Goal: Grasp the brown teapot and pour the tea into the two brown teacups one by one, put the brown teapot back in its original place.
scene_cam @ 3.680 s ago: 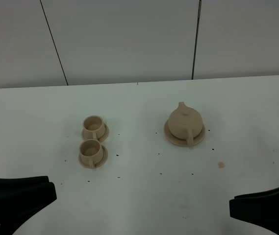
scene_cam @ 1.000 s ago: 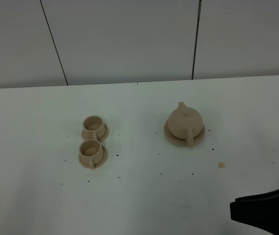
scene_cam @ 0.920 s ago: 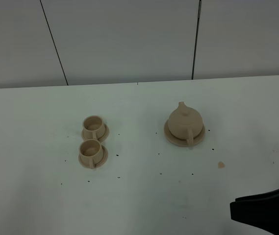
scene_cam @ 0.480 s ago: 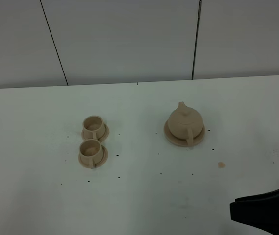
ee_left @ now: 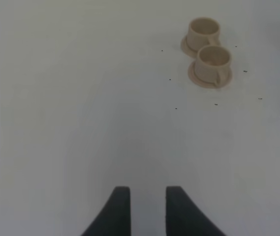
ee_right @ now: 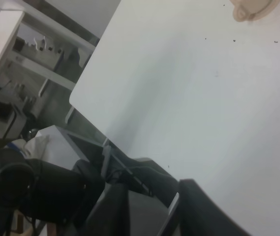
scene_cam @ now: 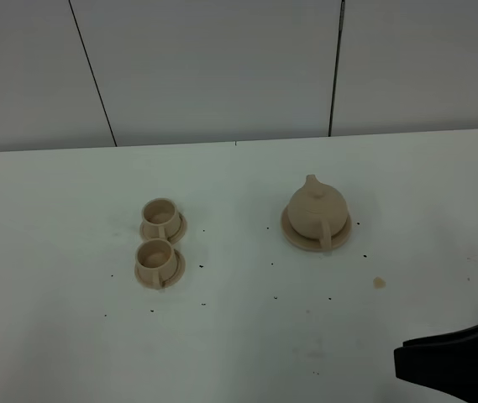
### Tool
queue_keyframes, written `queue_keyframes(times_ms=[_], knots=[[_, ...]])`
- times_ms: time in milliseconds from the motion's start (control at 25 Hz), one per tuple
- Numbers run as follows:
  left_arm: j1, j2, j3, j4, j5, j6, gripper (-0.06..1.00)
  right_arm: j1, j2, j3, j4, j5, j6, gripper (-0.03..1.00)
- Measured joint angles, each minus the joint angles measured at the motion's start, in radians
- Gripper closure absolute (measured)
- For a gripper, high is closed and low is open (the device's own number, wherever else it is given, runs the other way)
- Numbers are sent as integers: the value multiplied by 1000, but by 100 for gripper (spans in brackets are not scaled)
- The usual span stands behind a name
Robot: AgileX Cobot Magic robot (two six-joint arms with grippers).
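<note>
The brown teapot (scene_cam: 316, 210) sits upright on its wide saucer (scene_cam: 293, 238), right of the middle of the tabletop (scene_cam: 239, 353). It is squat and rounded, matte tan, with a small knob on the lid. Its short spout points toward the wall (scene_cam: 222, 67) and its loop handle toward the near edge. The saucer is a flat disc of the same dull tan, its rim showing all round the pot.

Well apart from it to the left stand the farther teacup (scene_cam: 160, 213) and the nearer teacup (scene_cam: 154, 257), one behind the other. Both are small matte tan cylinders, open-mouthed, each on a little round cup saucer (scene_cam: 180, 228). The two saucers lie just beside each other; whether they touch I cannot tell.

The tabletop is smooth and white, peppered with tiny black specks (scene_cam: 274, 298), with one small tan spot (scene_cam: 379, 283) near the teapot. Behind it the wall is made of pale flat panels split by thin dark seams.

The left gripper (ee_left: 147, 196) hangs over bare tabletop, well apart from the cups. Its fingers (ee_left: 119, 214) are dark, smooth and tapered, and stand spread with a narrow gap and nothing between them. The right gripper (ee_right: 152, 196) is near the tabletop's edge; its dark fingers (ee_right: 199, 211) also stand apart, holding nothing. A tan rounded shape (ee_right: 250, 10), cut off by the frame, is probably the teapot's saucer.
</note>
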Motion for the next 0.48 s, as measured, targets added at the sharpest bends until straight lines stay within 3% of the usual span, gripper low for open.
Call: queue_keyframes(times_ms=[480], knots=[[0,0,0,0,0,0,70,0,0,0,2,-29,0,72]])
